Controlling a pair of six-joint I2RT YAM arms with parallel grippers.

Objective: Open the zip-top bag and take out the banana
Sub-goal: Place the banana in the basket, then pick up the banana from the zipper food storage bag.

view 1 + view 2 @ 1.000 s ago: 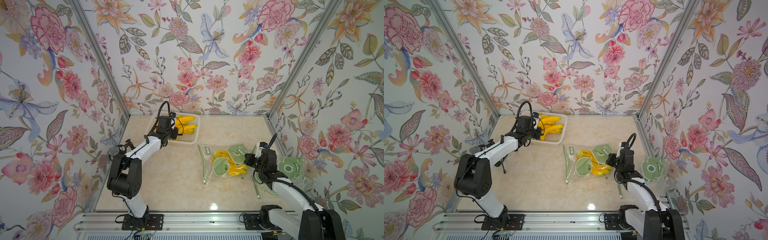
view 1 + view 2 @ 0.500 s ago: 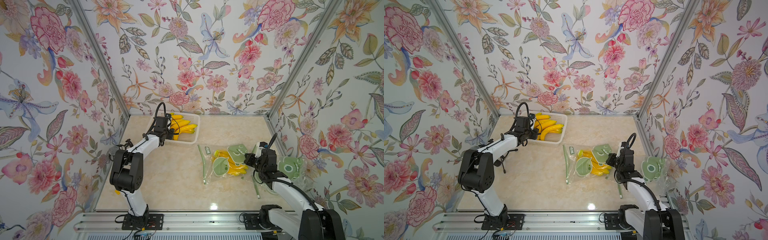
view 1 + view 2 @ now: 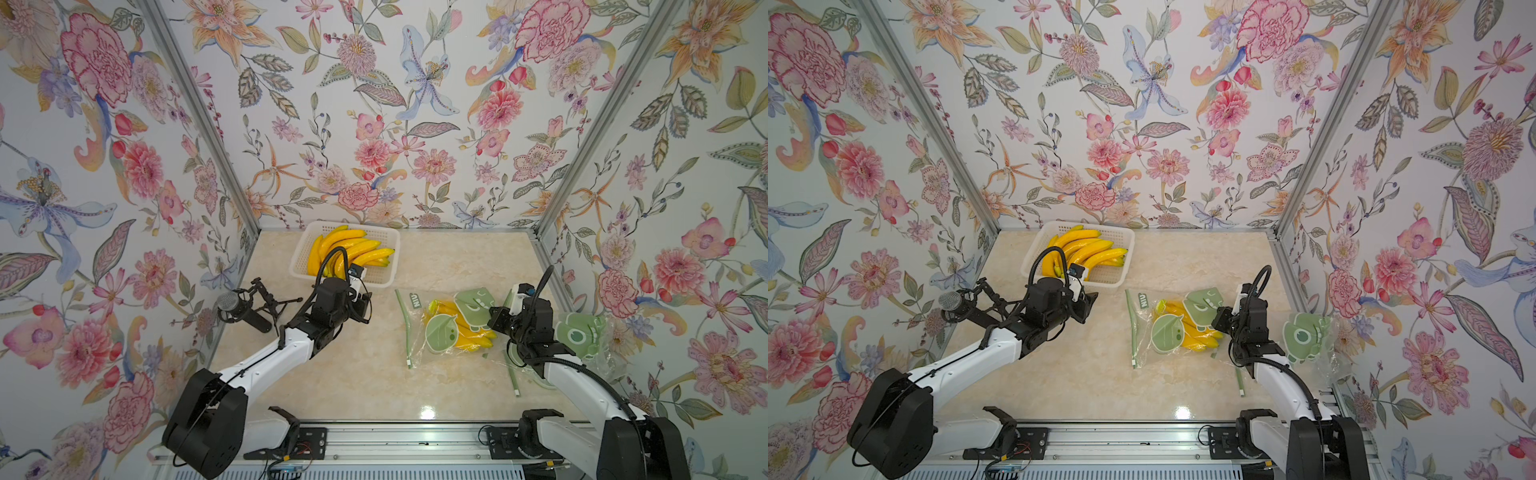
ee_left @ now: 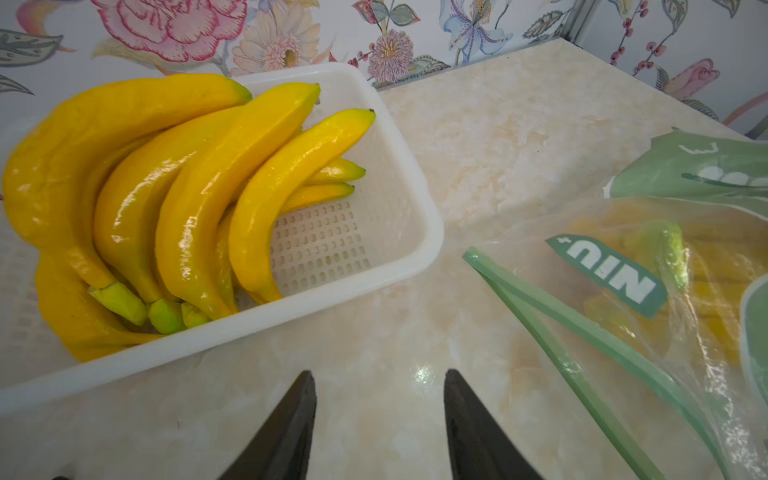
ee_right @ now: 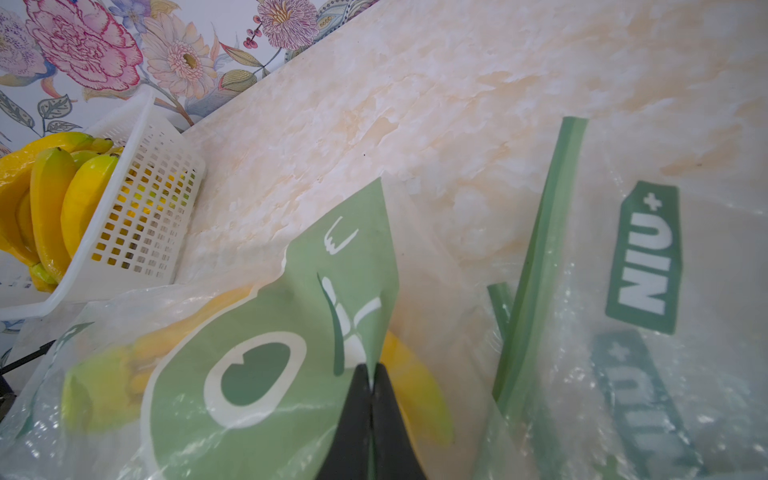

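Lying right of mid-table, the clear green-printed plastic zip-top bag (image 3: 440, 332) holds the yellow banana bunch (image 3: 471, 340); its film looks thin and slippery. The right gripper (image 5: 371, 368) pinches its printed side; the left gripper (image 4: 379, 384), parted and empty, should take the stiffer green zip strip (image 3: 406, 332).

Beige marble tabletop (image 3: 365, 365): white basket (image 3: 386, 276) at the back left of centre, zip-top bag (image 3: 440, 332) right of centre, second bag (image 3: 579, 334) at right edge, microphone (image 3: 228, 303) at left edge.

At the back of my marble tabletop (image 3: 457, 266) sits a white perforated basket (image 3: 386, 270) piled with yellow bananas (image 3: 357, 249). A microphone (image 3: 227, 301) on a small tripod sits near the wall on my left. A crumpled green-printed bag (image 3: 582, 334) rests against the wall on my right.
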